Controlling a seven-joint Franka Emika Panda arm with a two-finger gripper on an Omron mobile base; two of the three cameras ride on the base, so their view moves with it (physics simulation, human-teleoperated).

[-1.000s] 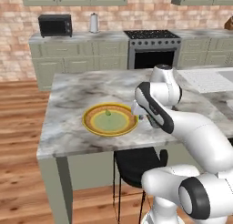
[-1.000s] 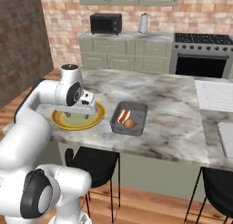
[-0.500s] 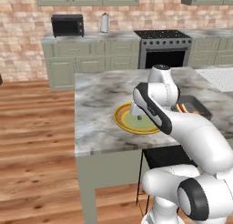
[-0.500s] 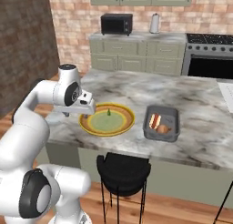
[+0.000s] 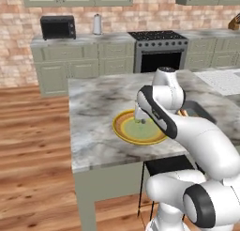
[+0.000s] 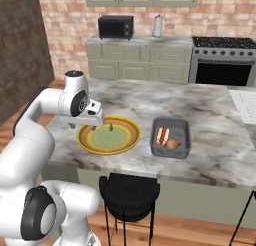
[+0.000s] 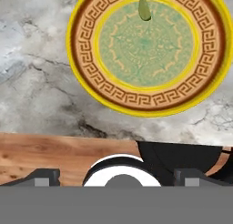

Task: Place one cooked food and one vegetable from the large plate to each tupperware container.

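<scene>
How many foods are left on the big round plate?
1: a small green vegetable near the far edge of the large plate. In the left base view the arm hides part of the plate.

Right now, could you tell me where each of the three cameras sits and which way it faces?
Left base view: behind the arm's left, looking forward and down at the large plate; the white arm rises at lower right.
Right base view: behind its right, facing the plate and the dark grey container; the arm rises at lower left, the gripper open.
Hand view: on the hand, looking down on the plate, a small green piece at its far edge.
All three share the plate.
</scene>
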